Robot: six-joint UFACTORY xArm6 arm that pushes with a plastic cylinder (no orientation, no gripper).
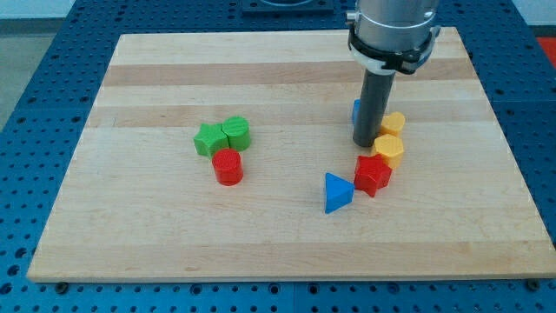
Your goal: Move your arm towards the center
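Smooth dark rod, my tip point(364, 144) touches wooden tabletop point(156, 243) beside the faceted yellow block point(389, 149); no jaws in view.

The worktop point(174, 235) is a pale wooden board made of glued strips, grain running left to right, with a darker band near the view's top. It sits on a blue perforated base point(26, 61) with rows of small holes, visible on all sides. Lighting's even and soft.

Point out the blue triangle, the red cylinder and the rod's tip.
blue triangle point(337, 192), camera view, middle of its front face
red cylinder point(228, 165), camera view, its side wall
my tip point(363, 143), camera view, the rod's very end
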